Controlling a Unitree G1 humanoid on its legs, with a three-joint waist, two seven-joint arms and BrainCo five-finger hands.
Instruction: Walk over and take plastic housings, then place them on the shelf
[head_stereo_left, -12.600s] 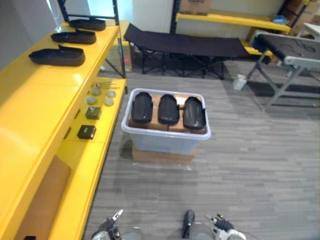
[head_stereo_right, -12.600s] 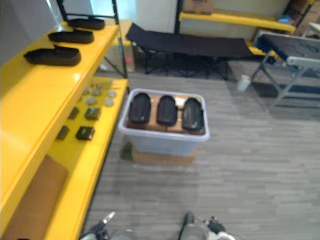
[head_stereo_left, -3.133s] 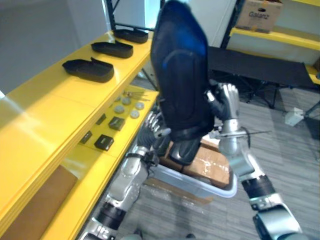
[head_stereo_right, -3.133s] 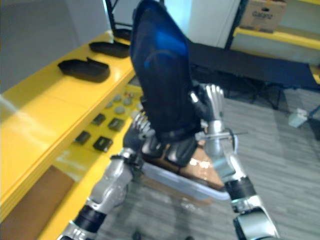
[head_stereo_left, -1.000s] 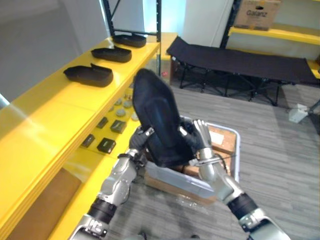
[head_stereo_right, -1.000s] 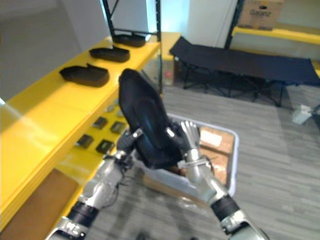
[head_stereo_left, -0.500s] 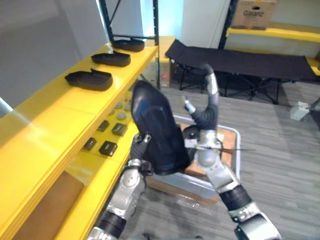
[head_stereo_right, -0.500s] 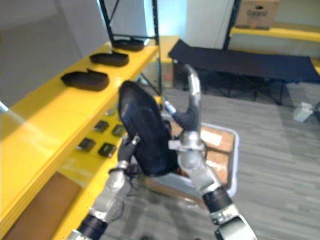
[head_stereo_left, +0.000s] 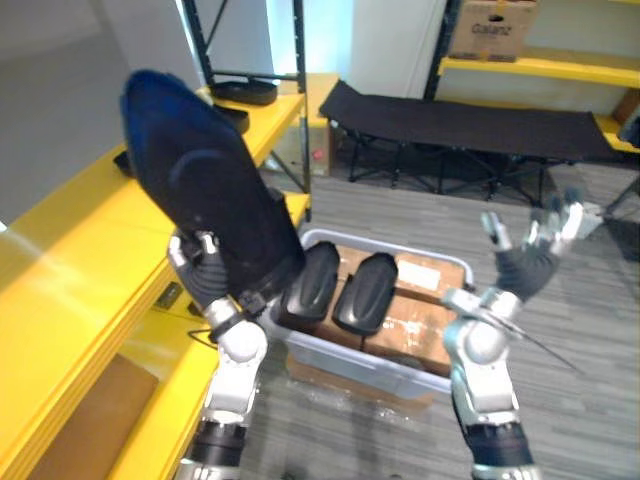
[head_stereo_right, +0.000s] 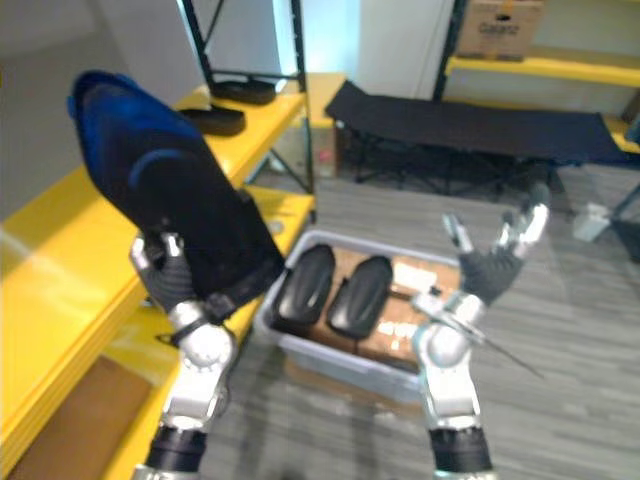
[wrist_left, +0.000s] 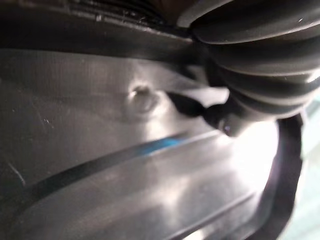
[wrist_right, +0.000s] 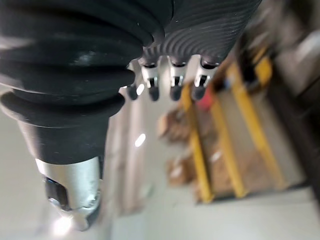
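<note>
Held housing (head_stereo_left: 205, 200): large plastic shell, black with a blue sheen, long and rounded at the top, with a raised oval panel on its face. It is tilted and lifted above the edge of the yellow shelf (head_stereo_left: 70, 260).
Left hand (head_stereo_left: 205, 282): fingers grip the shell's lower end, tips showing in front of it.
Right hand (head_stereo_left: 530, 262): raised well apart to the right, fingers (head_stereo_left: 492, 228) spread and holding nothing.
Bin (head_stereo_left: 400, 372): pale plastic, on the floor below. It holds two binned housings (head_stereo_left: 312, 285) lying side by side on cardboard boxes (head_stereo_left: 420, 310).
Shelved housing (head_stereo_left: 245, 92): lies farther along the shelf.
</note>
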